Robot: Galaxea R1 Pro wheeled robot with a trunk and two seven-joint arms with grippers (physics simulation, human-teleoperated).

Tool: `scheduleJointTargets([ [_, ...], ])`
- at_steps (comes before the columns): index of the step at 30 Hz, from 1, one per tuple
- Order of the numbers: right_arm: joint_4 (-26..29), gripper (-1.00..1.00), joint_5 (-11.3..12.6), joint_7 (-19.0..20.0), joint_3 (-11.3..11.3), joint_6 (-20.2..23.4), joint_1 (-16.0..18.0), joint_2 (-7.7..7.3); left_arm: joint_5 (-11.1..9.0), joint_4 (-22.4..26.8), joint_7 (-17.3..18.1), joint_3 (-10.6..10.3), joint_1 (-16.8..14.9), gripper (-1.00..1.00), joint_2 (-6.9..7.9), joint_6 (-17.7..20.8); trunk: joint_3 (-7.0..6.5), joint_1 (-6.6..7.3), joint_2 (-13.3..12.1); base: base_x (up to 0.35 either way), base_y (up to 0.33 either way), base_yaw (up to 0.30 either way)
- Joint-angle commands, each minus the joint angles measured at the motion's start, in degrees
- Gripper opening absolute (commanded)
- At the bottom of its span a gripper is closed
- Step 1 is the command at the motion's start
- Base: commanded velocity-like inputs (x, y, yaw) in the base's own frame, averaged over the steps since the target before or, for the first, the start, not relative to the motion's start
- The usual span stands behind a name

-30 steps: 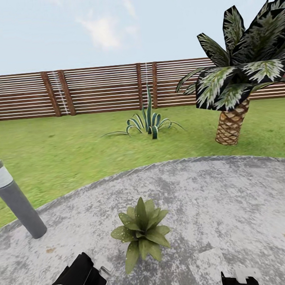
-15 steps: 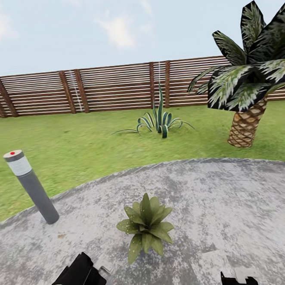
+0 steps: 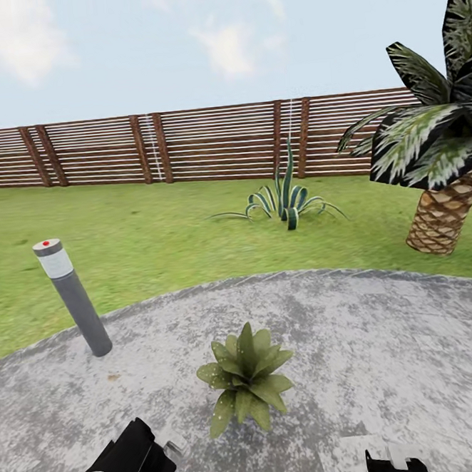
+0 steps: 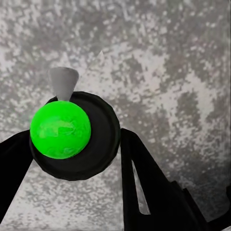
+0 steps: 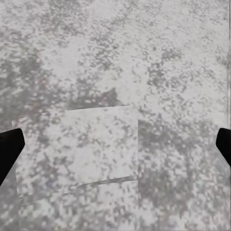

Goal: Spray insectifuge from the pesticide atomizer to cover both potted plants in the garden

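The pesticide atomizer (image 4: 62, 130), seen from above in the left wrist view with a bright green ball, a black round cap and a grey nozzle, sits between the black fingers (image 4: 144, 183) of my left gripper (image 3: 159, 461), which is shut on it. One potted plant (image 3: 247, 385) stands on the grey paving just ahead of my arms. Pale specks of insectifuge (image 3: 224, 407) dot its lower left leaves. My right gripper (image 3: 395, 463) hangs open over bare paving (image 5: 115, 149), holding nothing. A second potted plant is out of view.
A grey bollard lamp (image 3: 73, 297) stands at the paving's left edge. Beyond lie the lawn (image 3: 157, 236), a striped agave (image 3: 287, 203), a scaly-trunked palm (image 3: 442, 175) at the right and the brown slat fence (image 3: 185, 144).
The whole head view has shifted: lamp, plant, agave and palm all sit further right in the picture, so the camera has turned left. Both arms keep their places.
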State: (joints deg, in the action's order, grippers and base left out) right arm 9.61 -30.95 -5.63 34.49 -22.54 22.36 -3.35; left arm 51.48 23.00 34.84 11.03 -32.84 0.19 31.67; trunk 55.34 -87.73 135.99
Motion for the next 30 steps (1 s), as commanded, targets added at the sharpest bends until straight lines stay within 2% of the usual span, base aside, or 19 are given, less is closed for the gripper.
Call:
scheduleJointTargets([
  [1, -0.1, 1.0, -0.6, -0.3, 0.3, -0.2, 0.1, 0.01, 0.5, 0.1, 0.4, 0.5, 0.0, -1.0, -0.05, 0.2, 0.05, 0.01, 0.0, 0.002, -0.272, 0.017],
  [4, -0.1, 1.0, -0.6, -0.3, 0.3, -0.2, 0.1, 0.01, 0.5, 0.1, 0.4, 0.6, 0.0, -1.0, -0.02, 0.2, 0.05, 0.01, 0.0, 0.001, -0.272, 0.1],
  [14, -0.1, 1.0, -0.7, -0.3, 0.3, -0.2, 0.1, 0.01, 0.4, 0.2, 0.4, 0.6, 0.0, -1.0, -0.05, 0.2, 0.05, 0.01, 0.0, 0.0, -0.272, 0.27],
  [24, -0.1, 1.0, -0.7, -0.3, 0.3, -0.2, 0.1, 0.01, 0.5, -0.1, 0.4, 0.5, 0.0, -1.0, -0.09, 0.3, 0.05, 0.01, 0.0, 0.134, -0.269, 0.276],
  [30, -0.1, 1.0, -0.6, -0.3, 0.3, -0.2, 0.1, 0.01, 1.5, -1.2, 0.5, 0.3, 0.1, -1.0, 0.27, 0.4, 0.05, 0.01, 0.0, 0.032, -0.057, 0.224],
])
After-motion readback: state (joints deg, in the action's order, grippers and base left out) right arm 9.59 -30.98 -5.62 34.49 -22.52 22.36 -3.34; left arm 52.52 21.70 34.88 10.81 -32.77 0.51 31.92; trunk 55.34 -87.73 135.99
